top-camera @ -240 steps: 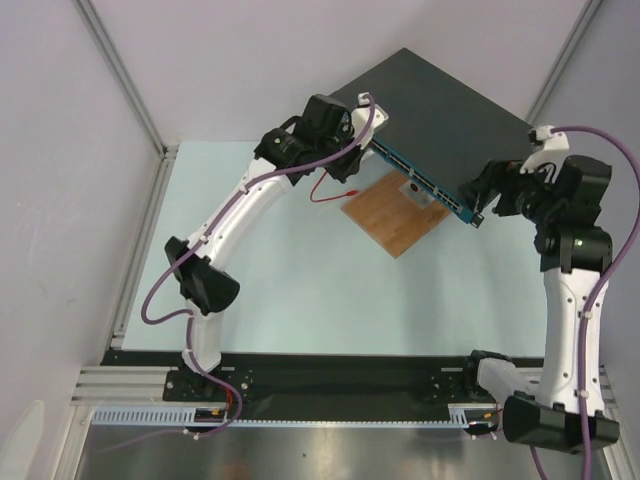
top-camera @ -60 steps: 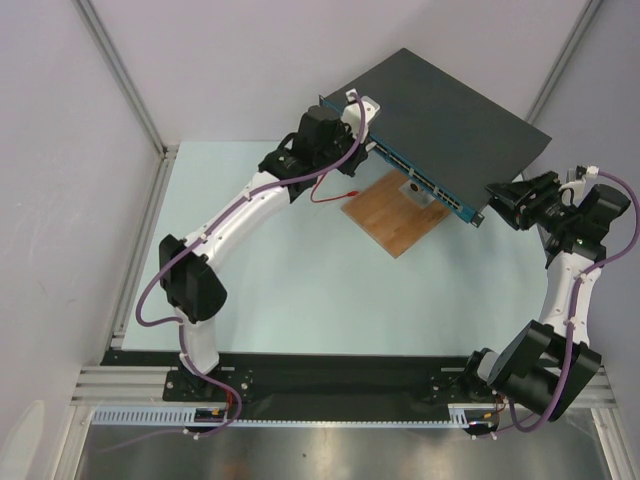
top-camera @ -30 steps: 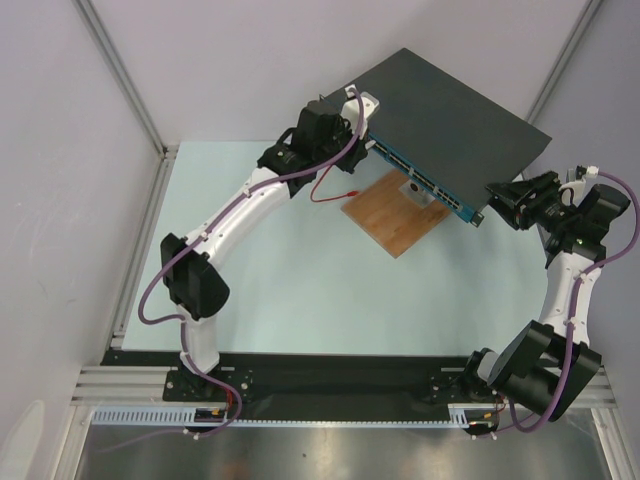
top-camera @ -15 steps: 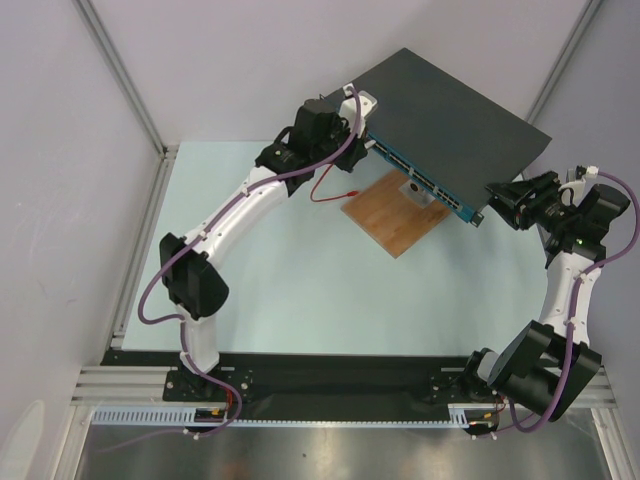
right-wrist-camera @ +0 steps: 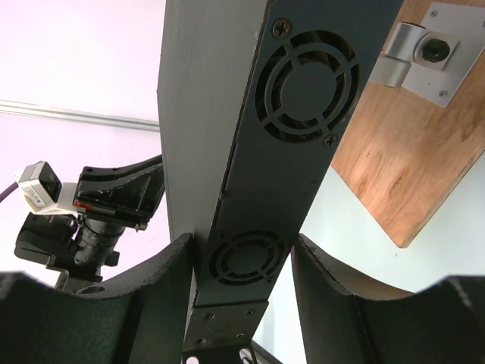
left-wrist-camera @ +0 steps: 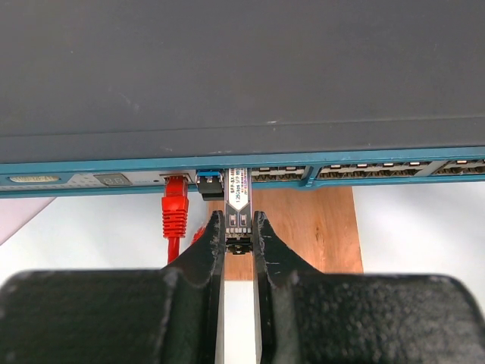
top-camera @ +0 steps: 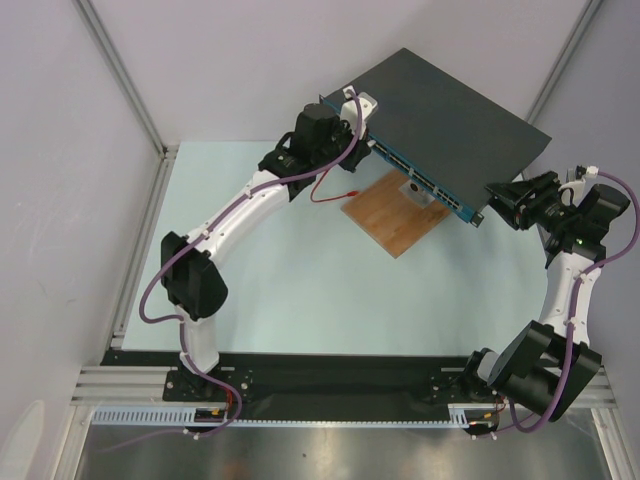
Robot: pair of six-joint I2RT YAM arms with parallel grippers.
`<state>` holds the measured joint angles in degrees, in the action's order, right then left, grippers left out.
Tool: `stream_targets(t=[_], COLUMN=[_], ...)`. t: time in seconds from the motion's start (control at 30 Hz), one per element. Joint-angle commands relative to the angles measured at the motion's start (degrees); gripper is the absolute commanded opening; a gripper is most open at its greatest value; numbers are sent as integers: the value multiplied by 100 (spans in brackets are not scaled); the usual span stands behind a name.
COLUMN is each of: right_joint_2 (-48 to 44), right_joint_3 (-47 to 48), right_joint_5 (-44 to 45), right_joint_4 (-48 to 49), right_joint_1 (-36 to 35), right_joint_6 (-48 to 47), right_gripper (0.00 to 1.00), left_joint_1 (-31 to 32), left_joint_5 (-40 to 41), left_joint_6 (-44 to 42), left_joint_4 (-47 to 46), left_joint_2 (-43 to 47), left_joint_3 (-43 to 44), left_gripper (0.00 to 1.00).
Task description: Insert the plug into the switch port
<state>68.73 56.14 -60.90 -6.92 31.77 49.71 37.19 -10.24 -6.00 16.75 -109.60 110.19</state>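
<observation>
One plug [left-wrist-camera: 175,212] already sits with its tip in a switch port [left-wrist-camera: 176,180] near the left end of the network switch's [left-wrist-camera: 242,68] teal face, its red cable [left-wrist-camera: 173,246] hanging below. Just right of it and apart, the left gripper [left-wrist-camera: 239,221] pinches a grey metal module [left-wrist-camera: 238,199] nosed at the neighbouring slot, the plug to be inserted. The right gripper [right-wrist-camera: 242,254] clamps the switch's right end, seemingly to brace it against pushing.

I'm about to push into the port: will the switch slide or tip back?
The network switch is wide and flat, so probably heavy and unlikely to tip. The right gripper appears clamped across its end, which should resist sliding. Its front is held well above the wooden board, so it might rock slightly.
</observation>
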Motion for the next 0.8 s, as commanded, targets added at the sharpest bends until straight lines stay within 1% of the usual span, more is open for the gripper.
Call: stream_targets(t=[0.0, 0.3, 0.57, 0.67, 0.77], right_joint_2=[-17, -17, 26, 18, 35], right_joint_3=[99, 108, 143, 134, 160], right_joint_5=[114, 123, 123, 123, 131], right_joint_4=[490, 454, 454, 446, 437], right_joint_1=[-197, -206, -206, -206, -206], right_joint_6=[-137, -164, -181, -190, -181], right_gripper=[0, 0, 0, 0, 0], left_joint_1=[-10, -10, -10, -10, -10], left_joint_5=[-162, -338, -444, -453, -479], left_joint_6=[-15, 125, 222, 240, 248], left_joint_4=[-655, -928, -955, -964, -876], left_joint_2=[396, 45, -325, -386, -325], left_joint_3=[11, 160, 626, 679, 697], left_gripper=[0, 0, 0, 7, 23])
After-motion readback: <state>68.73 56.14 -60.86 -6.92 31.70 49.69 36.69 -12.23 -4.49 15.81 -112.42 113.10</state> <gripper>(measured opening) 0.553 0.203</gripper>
